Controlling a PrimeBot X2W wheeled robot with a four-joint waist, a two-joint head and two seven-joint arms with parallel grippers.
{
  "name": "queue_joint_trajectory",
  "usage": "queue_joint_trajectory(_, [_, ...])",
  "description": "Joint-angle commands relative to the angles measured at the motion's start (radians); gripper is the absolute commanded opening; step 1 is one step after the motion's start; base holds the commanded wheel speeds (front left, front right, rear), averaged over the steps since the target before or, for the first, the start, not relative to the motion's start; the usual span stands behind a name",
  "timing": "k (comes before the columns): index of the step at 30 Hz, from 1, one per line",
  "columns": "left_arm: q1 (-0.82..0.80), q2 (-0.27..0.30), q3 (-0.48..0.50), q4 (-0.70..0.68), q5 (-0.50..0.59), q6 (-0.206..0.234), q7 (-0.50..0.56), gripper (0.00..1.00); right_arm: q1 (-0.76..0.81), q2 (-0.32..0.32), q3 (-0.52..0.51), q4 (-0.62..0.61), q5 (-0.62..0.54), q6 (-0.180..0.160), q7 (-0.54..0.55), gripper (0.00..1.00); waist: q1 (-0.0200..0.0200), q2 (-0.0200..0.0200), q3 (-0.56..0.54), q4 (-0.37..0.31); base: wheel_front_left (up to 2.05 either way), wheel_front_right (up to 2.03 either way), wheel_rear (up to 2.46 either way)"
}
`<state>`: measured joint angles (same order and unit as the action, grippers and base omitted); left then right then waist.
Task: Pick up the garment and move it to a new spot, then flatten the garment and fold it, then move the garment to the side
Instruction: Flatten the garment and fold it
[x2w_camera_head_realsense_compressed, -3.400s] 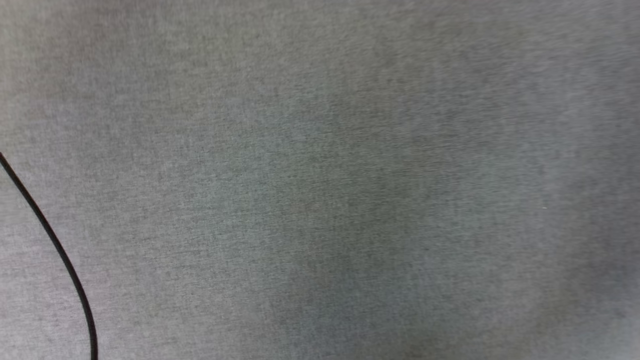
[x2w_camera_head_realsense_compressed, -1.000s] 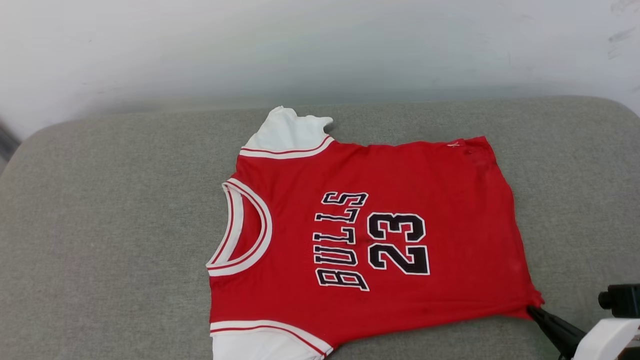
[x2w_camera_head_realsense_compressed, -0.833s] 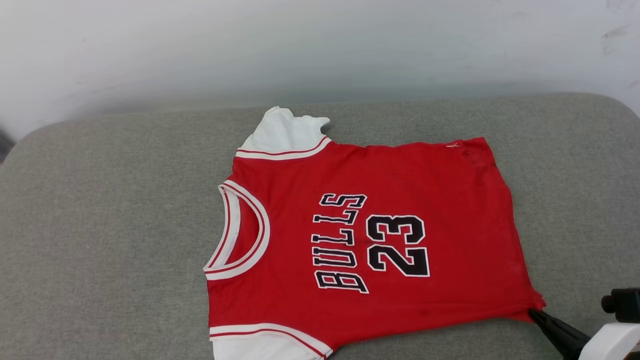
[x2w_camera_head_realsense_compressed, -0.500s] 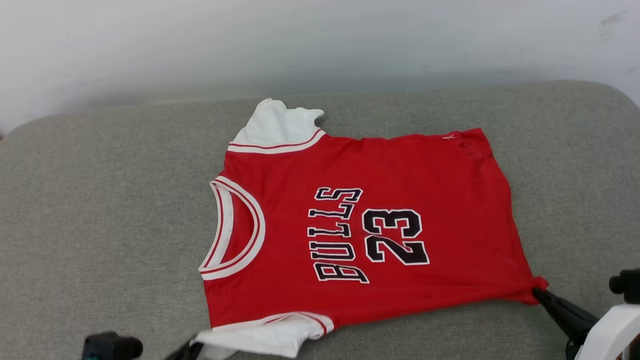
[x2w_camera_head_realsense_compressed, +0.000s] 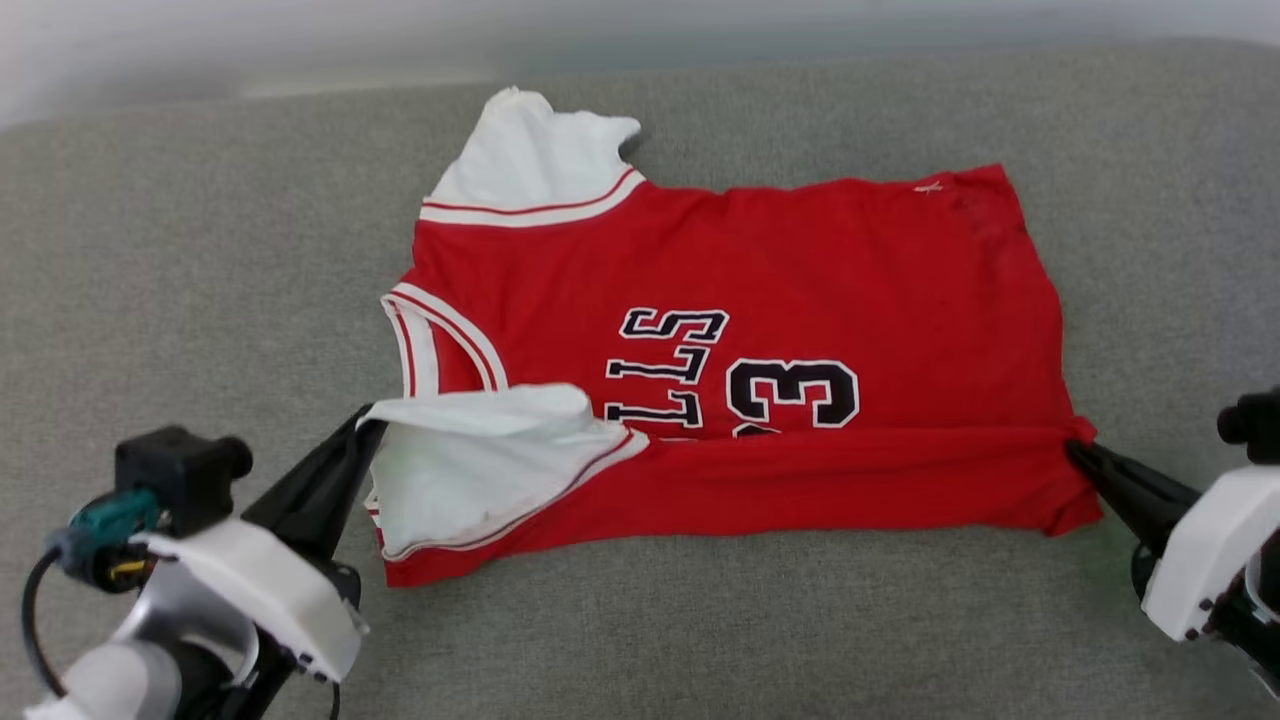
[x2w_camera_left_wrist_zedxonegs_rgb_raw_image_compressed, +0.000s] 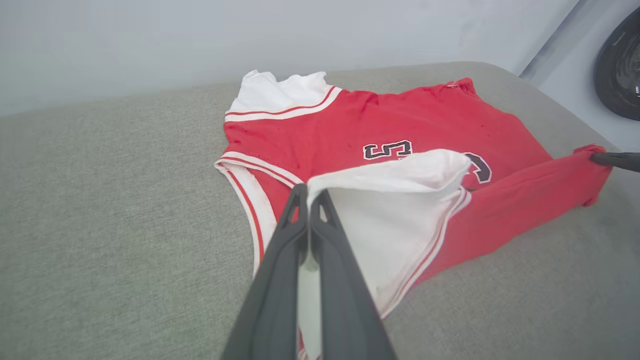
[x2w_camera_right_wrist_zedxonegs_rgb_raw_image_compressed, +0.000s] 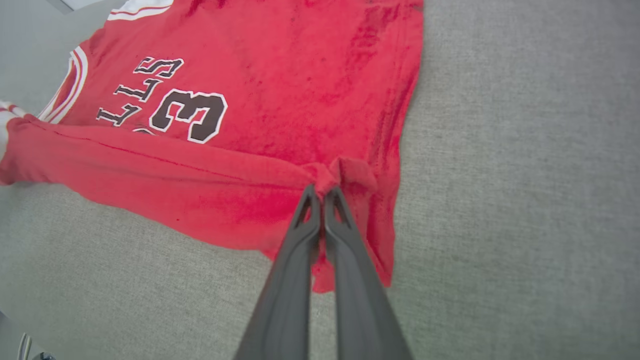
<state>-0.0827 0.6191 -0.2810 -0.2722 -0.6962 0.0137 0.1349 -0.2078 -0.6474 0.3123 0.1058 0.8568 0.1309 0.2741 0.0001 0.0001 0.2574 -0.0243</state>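
The garment (x2w_camera_head_realsense_compressed: 800, 270), a red jersey T-shirt with white sleeves and black lettering, lies on the grey cushion with its neck to the left. Its near long edge is lifted and folded over onto the front, covering part of the lettering and number. My left gripper (x2w_camera_head_realsense_compressed: 368, 424) is shut on the near white sleeve (x2w_camera_left_wrist_zedxonegs_rgb_raw_image_compressed: 400, 210), raised above the shirt; its tips (x2w_camera_left_wrist_zedxonegs_rgb_raw_image_compressed: 309, 191) pinch the sleeve edge. My right gripper (x2w_camera_head_realsense_compressed: 1075, 452) is shut on the near hem corner (x2w_camera_right_wrist_zedxonegs_rgb_raw_image_compressed: 332, 175), with the red cloth bunched at its tips (x2w_camera_right_wrist_zedxonegs_rgb_raw_image_compressed: 322, 192).
The grey fabric cushion (x2w_camera_head_realsense_compressed: 180, 250) spreads wide on all sides of the shirt, its back edge meeting a pale wall (x2w_camera_left_wrist_zedxonegs_rgb_raw_image_compressed: 200, 40). A dark round object (x2w_camera_left_wrist_zedxonegs_rgb_raw_image_compressed: 620, 70) stands beyond the cushion's far right end in the left wrist view.
The head camera has tilted down. Both grippers have lifted the near edge of the shirt and carried it over the front, hiding the lower letters and digit; the left gripper has come into view.
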Motion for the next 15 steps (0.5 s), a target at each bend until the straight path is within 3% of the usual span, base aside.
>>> queue_joint_trajectory(1, [-0.028, -0.004, -0.007, 0.015, 0.013, -0.004, 0.008, 0.00, -0.021, 0.010, 0.001, 0.008, -0.014, 0.000, 0.013, 0.00, -0.0001, -0.0001, 0.034, -0.005, 0.00, 0.00, 0.00])
queue_joint_trajectory(7, [-0.147, -0.014, -0.054, 0.134, 0.060, -0.015, 0.048, 0.00, -0.107, 0.047, 0.022, 0.043, -0.068, 0.000, 0.068, 0.00, -0.0001, -0.0001, 0.080, -0.013, 0.00, 0.00, 0.00])
queue_joint_trajectory(15, [-0.232, -0.053, -0.109, 0.302, 0.117, -0.029, 0.025, 0.00, -0.174, 0.080, 0.057, 0.113, -0.116, 0.000, 0.098, 0.00, -0.0001, -0.0001, 0.095, -0.012, 0.00, 0.00, 0.00])
